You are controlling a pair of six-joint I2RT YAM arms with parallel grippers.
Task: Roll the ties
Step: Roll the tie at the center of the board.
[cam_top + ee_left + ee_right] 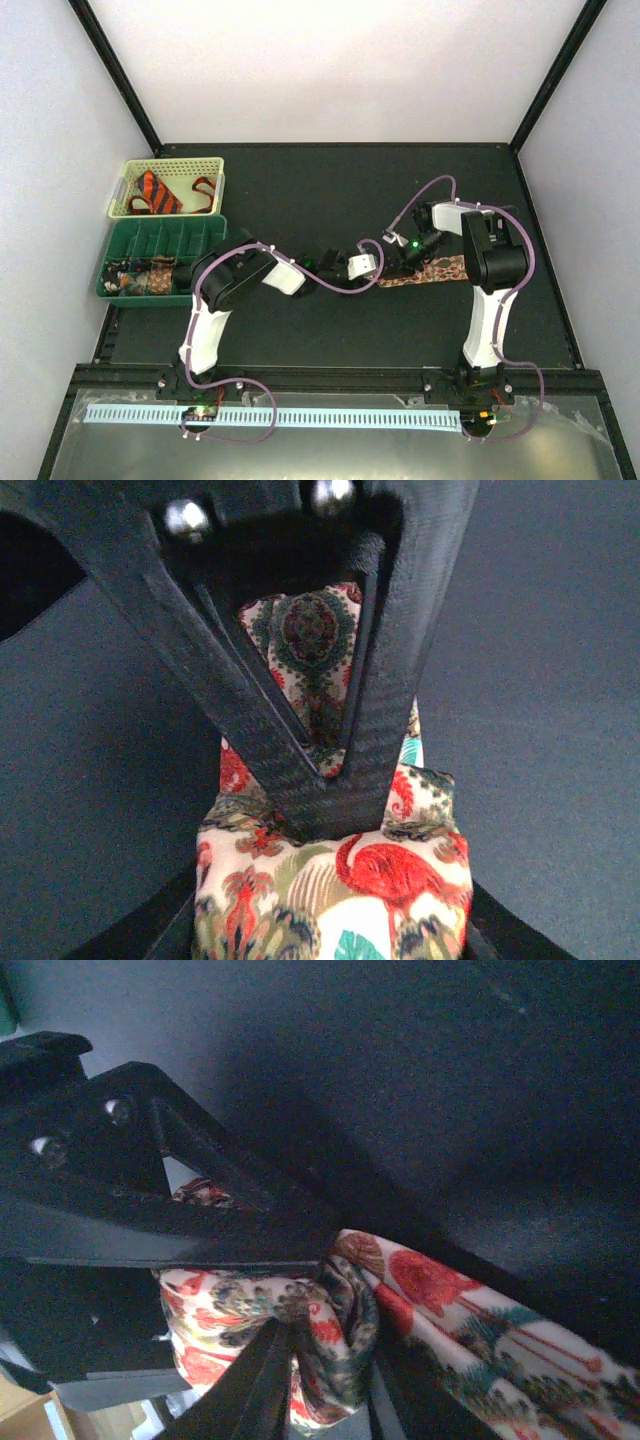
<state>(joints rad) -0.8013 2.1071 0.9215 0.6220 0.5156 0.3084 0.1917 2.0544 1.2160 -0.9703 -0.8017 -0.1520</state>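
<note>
Left gripper point(325, 788): I saw its fingers pinched shut on the speckled tie point(432, 272) | right gripper point(300, 1295): fingers clamped on its bunched end | tie: lay on the table point(300, 190), between both grippers

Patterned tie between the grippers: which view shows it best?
Left wrist: the tie fills the lower middle of the frame, print sharp. Top external shows only a small strip; right wrist, a shadowed bunch, partly hidden.

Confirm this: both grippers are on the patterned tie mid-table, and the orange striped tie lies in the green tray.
Wrong on one point: the orange striped tie lies in the pale yellow basket, behind the green tray, as the top view shows. The left gripper and right gripper are on the patterned tie.
</note>
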